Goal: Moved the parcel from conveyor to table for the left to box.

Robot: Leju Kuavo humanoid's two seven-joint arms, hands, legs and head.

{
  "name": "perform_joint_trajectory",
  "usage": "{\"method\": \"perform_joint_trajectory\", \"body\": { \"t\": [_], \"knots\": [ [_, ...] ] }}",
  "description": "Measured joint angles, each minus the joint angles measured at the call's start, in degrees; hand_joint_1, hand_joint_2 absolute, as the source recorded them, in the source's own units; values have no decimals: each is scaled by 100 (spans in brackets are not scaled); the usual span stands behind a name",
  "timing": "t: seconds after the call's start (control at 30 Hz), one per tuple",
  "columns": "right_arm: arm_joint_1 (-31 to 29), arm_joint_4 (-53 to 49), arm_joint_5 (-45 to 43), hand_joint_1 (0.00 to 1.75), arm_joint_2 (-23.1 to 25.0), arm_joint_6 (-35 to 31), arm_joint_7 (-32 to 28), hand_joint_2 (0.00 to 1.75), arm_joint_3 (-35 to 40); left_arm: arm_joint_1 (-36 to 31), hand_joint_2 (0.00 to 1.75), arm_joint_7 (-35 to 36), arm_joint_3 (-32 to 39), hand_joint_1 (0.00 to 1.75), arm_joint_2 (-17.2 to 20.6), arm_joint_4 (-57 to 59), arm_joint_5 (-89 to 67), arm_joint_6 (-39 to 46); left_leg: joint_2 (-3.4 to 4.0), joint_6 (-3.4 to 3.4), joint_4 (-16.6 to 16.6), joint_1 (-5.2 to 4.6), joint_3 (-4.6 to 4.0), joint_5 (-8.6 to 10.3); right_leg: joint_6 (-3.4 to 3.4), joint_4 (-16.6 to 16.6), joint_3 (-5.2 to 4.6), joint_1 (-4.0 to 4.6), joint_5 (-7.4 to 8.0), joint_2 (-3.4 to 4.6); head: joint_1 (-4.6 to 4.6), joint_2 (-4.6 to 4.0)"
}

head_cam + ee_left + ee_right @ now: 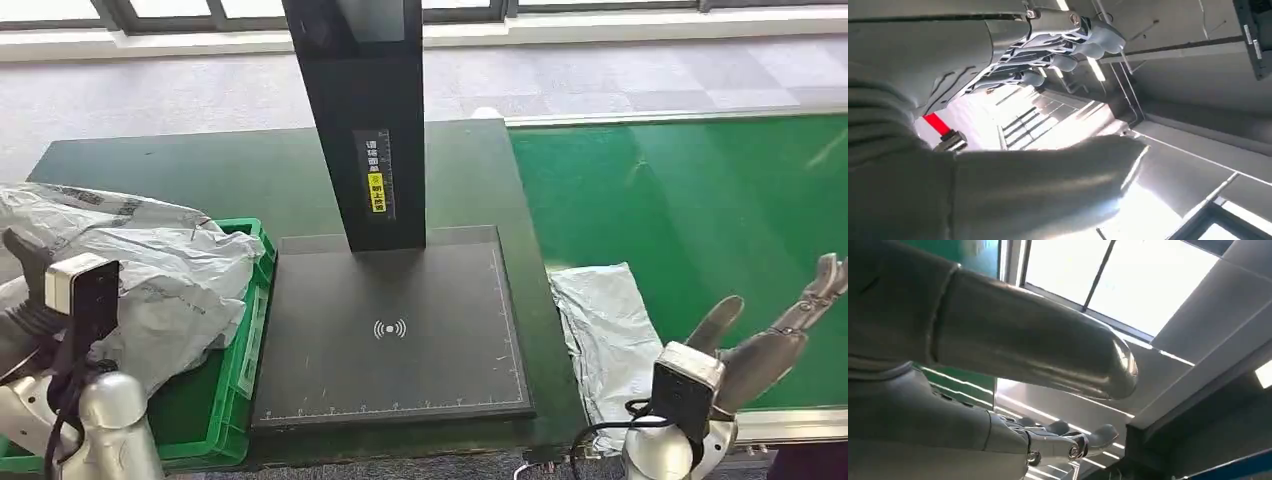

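Observation:
A crumpled grey parcel (605, 330) lies flat on the left edge of the green conveyor belt (700, 220), right beside the dark table (250, 170). My right hand (770, 340) hovers just right of it above the belt, palm up, fingers spread, holding nothing. In the right wrist view the right hand (998, 340) shows its thumb and fingers (1063, 437) against the ceiling. My left hand (25, 310) sits at the far left by the green box (235, 400), which holds other grey parcels (150, 260). The left hand (973, 75) is empty, its fingers (1058, 50) apart.
A black scanner pad (400, 330) with a tall black post (365, 120) fills the table's middle, between the box and the conveyor. The belt stretches away to the right. Grey floor lies beyond the table.

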Motion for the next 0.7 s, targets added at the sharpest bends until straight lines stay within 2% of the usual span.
{"method": "perform_joint_trajectory", "body": {
  "t": [0.1,0.17,0.23,0.33,0.43,0.57,0.6,0.7],
  "knots": [
    [1,2,-4,0,0,0,0,0,-9,64,175,-206,-44,0,17,-100,269,0,2,0,0,0,-1,0,0,0,-3,0,0,3,0,0],
    [2,2,24,0,0,0,0,0,-26,86,175,-657,-55,0,17,-138,944,0,0,0,0,0,0,-1,-2,-1,-2,-2,-3,3,0,0],
    [7,30,142,0,0,0,53,0,-99,200,175,-1480,-158,0,24,-89,2145,0,1,1,0,-1,3,-1,0,-4,-2,-1,-5,3,0,0],
    [10,208,315,0,0,0,225,0,-240,357,175,-2595,-729,0,50,180,3833,-2,-6,3,0,-1,-2,-2,2,-4,4,-2,-6,-4,2,0],
    [11,335,365,0,0,0,258,0,-326,526,175,-2780,-1243,0,70,338,4089,-2,-5,4,0,-1,-1,-3,2,-4,4,-4,-5,-4,0,0],
    [11,448,374,0,0,0,264,0,-378,526,175,-2784,-1532,0,76,453,4096,-2,-5,3,1,-1,-1,-2,2,-3,4,-3,-5,-4,2,0],
    [12,461,383,0,0,0,275,175,-396,527,175,-2787,-1561,0,76,470,4100,-2,-6,3,0,-1,-1,-2,2,-3,5,-1,-5,-4,2,0],
    [8,525,569,0,0,0,455,175,-420,531,175,-2852,-1646,0,79,518,4269,-99,-5,3,0,0,0,-2,2,-2,4,0,-5,-4,2,0]
  ]
}}
